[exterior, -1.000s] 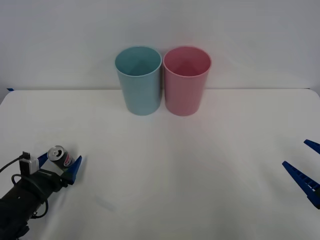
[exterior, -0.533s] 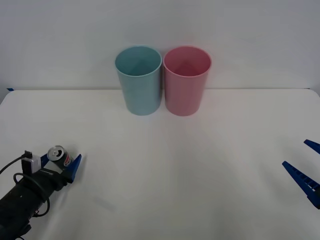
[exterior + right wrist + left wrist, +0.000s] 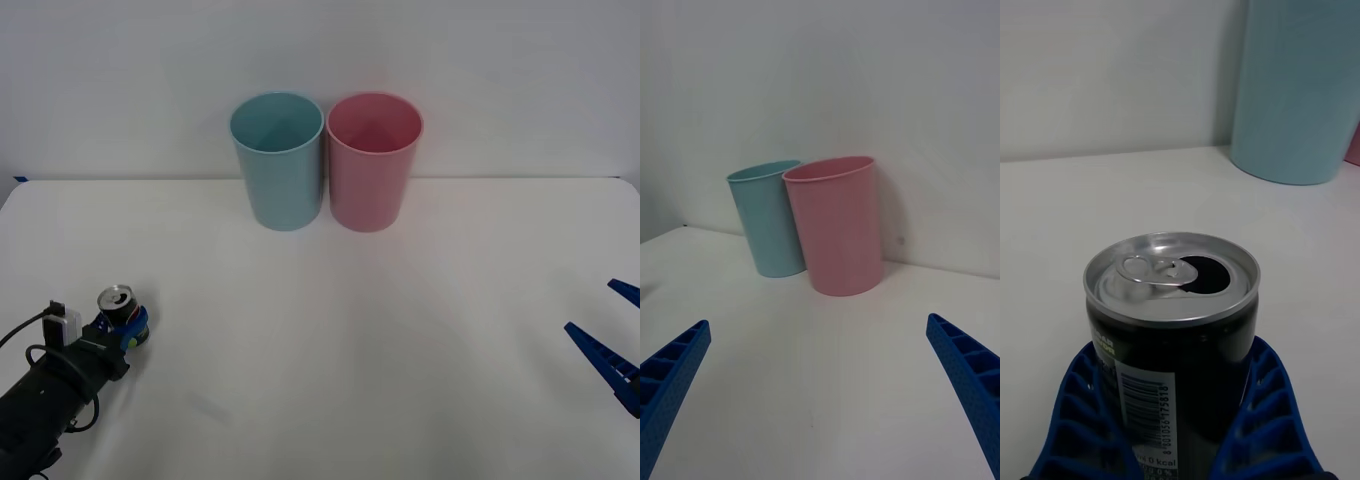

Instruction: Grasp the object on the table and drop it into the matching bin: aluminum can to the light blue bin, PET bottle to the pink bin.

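Standing side by side at the far edge of the table [image 3: 330, 330], the light blue bin [image 3: 278, 160] and the pink bin [image 3: 373, 160] are seen nearly touching, and nothing can be made out inside either. Near the table's front left corner, the aluminum can [image 3: 120, 305] is held upright, clamped between the blue fingers of the left gripper [image 3: 125, 325]; its opened top is shown in the left wrist view. The right gripper [image 3: 610, 345] is kept high above the table's right edge, fingers spread wide.
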Robot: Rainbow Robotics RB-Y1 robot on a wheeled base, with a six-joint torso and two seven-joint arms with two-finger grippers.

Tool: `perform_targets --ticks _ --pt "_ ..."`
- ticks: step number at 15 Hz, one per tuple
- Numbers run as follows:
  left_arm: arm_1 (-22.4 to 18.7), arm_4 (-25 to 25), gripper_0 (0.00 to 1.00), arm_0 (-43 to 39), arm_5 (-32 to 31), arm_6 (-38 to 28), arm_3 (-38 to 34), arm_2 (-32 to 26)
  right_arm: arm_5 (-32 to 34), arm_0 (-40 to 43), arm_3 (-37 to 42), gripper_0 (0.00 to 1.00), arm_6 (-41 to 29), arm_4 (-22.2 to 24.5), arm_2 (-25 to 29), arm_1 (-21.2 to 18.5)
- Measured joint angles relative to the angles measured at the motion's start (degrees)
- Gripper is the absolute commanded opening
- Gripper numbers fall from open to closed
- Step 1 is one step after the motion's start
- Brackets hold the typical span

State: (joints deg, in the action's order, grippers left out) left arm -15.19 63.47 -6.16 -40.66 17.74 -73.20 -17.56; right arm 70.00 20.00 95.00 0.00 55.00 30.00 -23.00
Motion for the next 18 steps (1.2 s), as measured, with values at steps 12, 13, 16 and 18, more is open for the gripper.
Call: perform_targets --ticks 12,13,16,18 --pt "-5.36 -6.73 0.0 0.99 -0.09 -3.41 -3.76 1.11 0.0 0.0 0.0 1.0 0.0 0.0 0.0 0.0" --pt "-6.16 -7.45 0.0 0.99 -0.12 -4.73 -4.55 1.12 0.0 0.0 0.0 1.0 0.0 0.0 0.0 0.0" --pt "-7.53 -7.73 0.0 1.02 -0.27 -12.36 -9.25 0.64 0.0 0.0 0.0 1.0 0.0 0.0 0.0 0.0" --pt "-7.71 -7.69 0.0 1.24 -0.28 -17.15 -12.41 0.11 0.0 0.0 0.0 1.0 0.0 0.0 0.0 0.0"
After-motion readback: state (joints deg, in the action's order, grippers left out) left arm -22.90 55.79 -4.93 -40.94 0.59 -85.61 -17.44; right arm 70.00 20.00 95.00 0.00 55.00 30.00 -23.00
